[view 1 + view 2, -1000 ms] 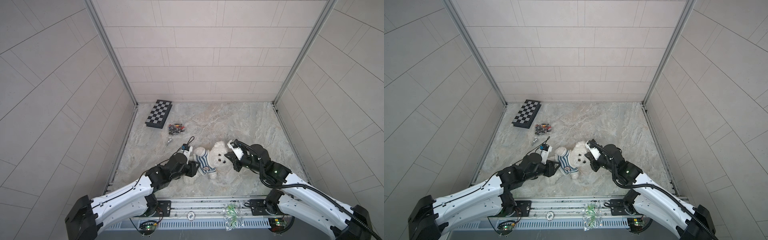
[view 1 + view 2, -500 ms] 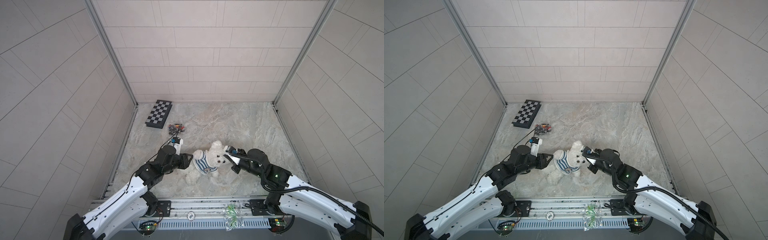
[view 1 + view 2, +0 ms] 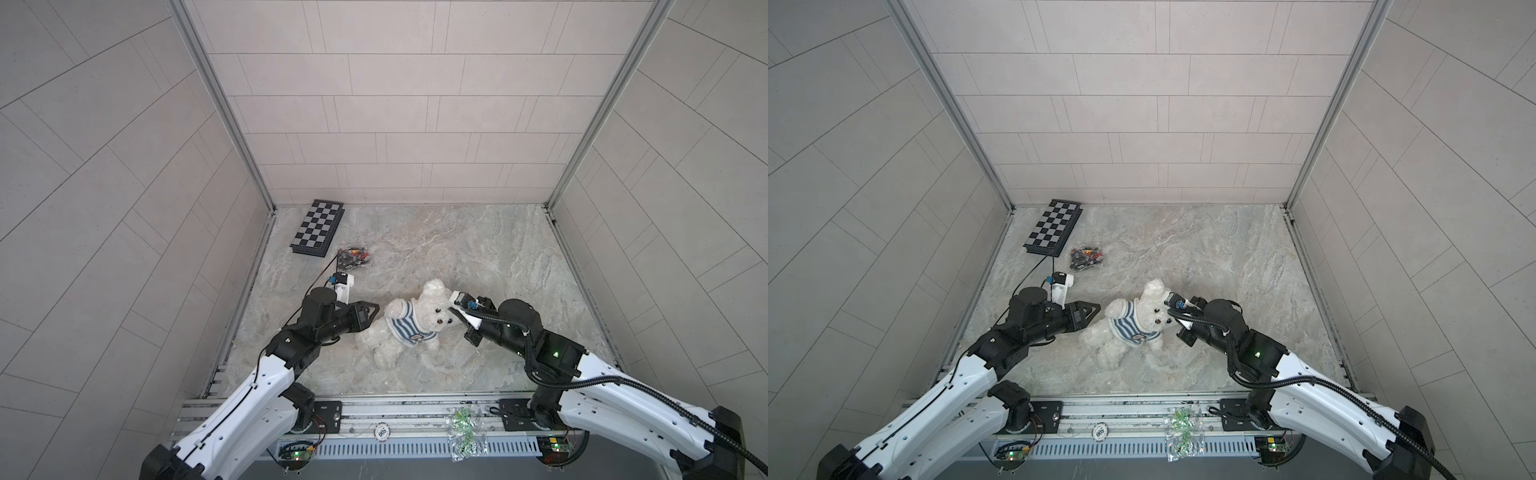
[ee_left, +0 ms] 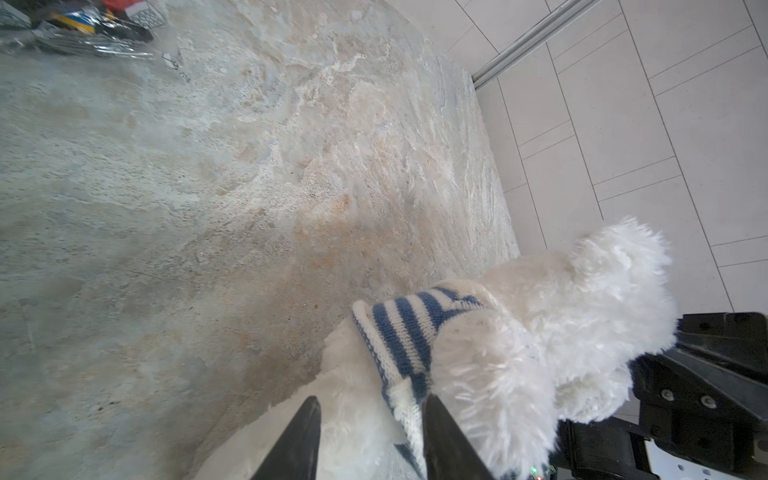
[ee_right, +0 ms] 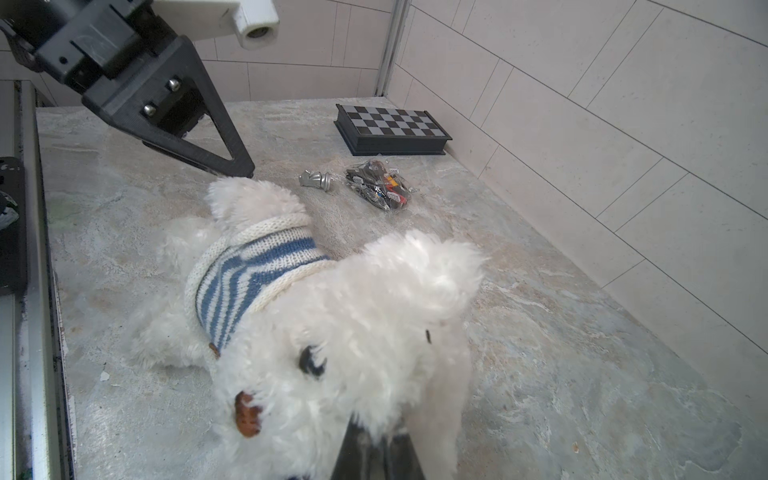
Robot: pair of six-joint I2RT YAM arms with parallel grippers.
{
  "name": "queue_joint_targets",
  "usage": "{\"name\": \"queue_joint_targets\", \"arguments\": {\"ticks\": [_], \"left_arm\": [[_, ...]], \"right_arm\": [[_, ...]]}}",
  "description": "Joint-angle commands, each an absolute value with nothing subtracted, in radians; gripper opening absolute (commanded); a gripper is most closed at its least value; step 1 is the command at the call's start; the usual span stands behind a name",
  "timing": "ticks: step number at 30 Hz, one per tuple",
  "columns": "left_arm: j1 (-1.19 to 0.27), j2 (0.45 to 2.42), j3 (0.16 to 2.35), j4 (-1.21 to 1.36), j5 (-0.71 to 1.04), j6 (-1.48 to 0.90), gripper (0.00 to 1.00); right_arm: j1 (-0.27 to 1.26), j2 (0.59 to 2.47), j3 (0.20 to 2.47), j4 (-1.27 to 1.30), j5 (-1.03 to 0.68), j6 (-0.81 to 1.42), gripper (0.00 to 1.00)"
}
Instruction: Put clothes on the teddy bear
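Right gripper (image 5: 376, 442): jaws clenched, pinching the white fur at the side of the head of the teddy bear (image 3: 434, 309), just beside one ear. Left gripper (image 4: 370, 415): jaws parted and holding nothing; in the left wrist view its dark fingertips frame the hem of the striped shirt (image 3: 409, 328), and in both top views they sit just beside the bear's near arm. The bear lies on the marbled tabletop (image 3: 478, 249) between the two grippers, near the front edge, face towards the right arm and legs towards the front. The blue-and-white shirt covers its torso. Towards the back left corner lies a folded chessboard (image 3: 318, 227); a clear bag (image 3: 353, 257) of small dark pieces rests near it, with a silver chess piece (image 5: 316, 180) just beside the bag.
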State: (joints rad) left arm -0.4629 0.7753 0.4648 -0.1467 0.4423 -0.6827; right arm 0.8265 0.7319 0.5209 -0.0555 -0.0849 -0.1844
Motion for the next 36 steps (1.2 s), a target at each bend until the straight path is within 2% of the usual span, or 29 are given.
{"name": "queue_joint_targets", "arguments": {"ticks": [1,8,23,29,34,36], "left_arm": [[-0.487,0.811,0.455,-0.064,0.477,-0.709,0.45],[-0.576,0.891,0.462,0.005,0.443,-0.725,0.44],[-0.619,0.97,0.465,0.045,0.409,-0.736,0.35],[-0.629,0.97,0.465,0.025,0.392,-0.733,0.13],[-0.625,0.949,0.444,-0.007,0.35,-0.737,0.0],[-0.613,0.943,0.429,-0.009,0.342,-0.741,0.0]], "right_arm": [[0.831,0.709,0.519,0.002,-0.084,-0.209,0.0],[0.834,0.706,0.518,0.0,-0.082,-0.21,0.0],[0.839,0.677,0.505,0.01,-0.071,-0.209,0.0],[0.841,0.656,0.5,0.003,-0.046,-0.207,0.0],[0.841,0.627,0.485,0.005,-0.012,-0.207,0.0],[0.841,0.613,0.48,0.006,0.001,-0.207,0.0]]}}
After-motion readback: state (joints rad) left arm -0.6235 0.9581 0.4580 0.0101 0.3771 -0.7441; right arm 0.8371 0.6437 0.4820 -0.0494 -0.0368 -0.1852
